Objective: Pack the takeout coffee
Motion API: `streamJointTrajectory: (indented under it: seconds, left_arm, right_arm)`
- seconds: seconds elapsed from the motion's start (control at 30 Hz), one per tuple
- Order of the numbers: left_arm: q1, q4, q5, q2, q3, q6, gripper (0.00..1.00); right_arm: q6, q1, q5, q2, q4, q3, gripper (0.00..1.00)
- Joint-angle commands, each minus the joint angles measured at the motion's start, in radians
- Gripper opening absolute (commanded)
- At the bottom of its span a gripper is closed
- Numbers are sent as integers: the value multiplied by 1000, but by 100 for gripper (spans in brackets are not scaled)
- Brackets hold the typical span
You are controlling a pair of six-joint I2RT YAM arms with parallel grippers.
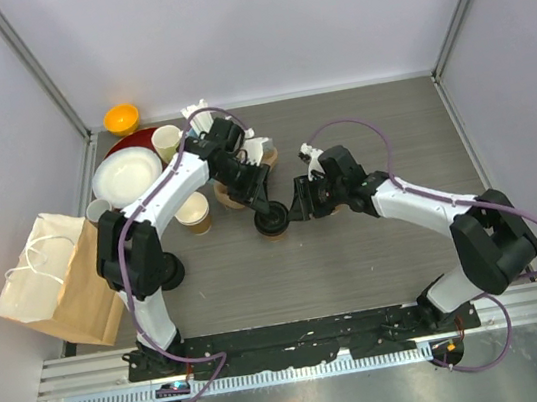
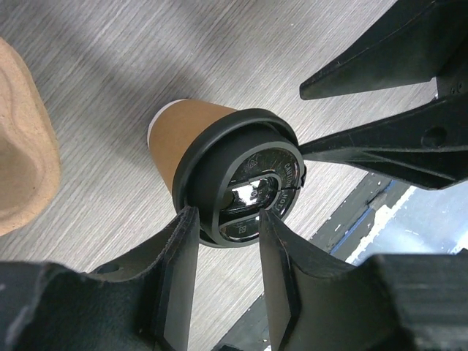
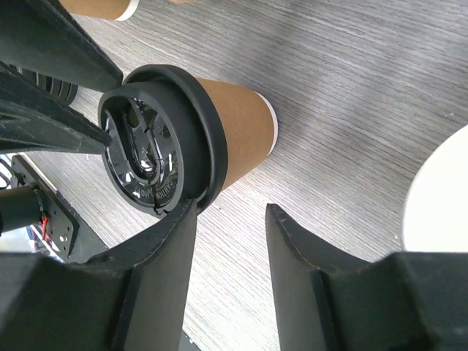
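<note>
Well, left gripper [image 2: 227, 219] and right gripper [image 3: 230, 208], both released, flank the lidded kraft cup [image 2: 186, 135]; pulp carrier [image 2: 22, 146] near, table [image 1: 358, 258] open frontward.

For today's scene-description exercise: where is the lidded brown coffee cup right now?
The lidded cup sits near the centre of the top view, between the left gripper and right gripper, just right of an unlidded paper cup.

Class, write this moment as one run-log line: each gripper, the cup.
left gripper: open, straddling black lid edge | right gripper: open, beside lid | takeout coffee: lidded, standing on table
</note>
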Motion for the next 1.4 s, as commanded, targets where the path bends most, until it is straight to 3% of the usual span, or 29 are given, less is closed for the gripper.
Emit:
streamJointTrajectory:
  seconds: [0.0, 0.33, 0.4, 0.47, 0.6, 0.9, 1.37]
  left_arm:
    - [-6, -20, 39, -4, 54, 25, 42]
    - [12, -46, 30, 30, 101, 26, 42]
    - [15, -48, 30, 30, 111, 30, 42]
    - [20, -51, 27, 27, 127, 28, 44]
    - [51, -60, 25, 20, 157, 28, 46]
    - [89, -43, 24, -7, 111, 17, 46]
    - [95, -42, 44, -4, 104, 19, 46]
  right_arm:
    - [-66, 7, 2, -61, 7, 53, 51]
    - [-130, 5, -6, -51, -19, 117, 57]
    - [-163, 9, -6, -62, -19, 117, 67]
    - [-254, 24, 5, -83, 2, 117, 86]
    - [-475, 168, 132, -108, 96, 81, 90]
    - [-571, 199, 219, 36, 115, 151, 91]
    - [-583, 237, 255, 93, 134, 145, 87]
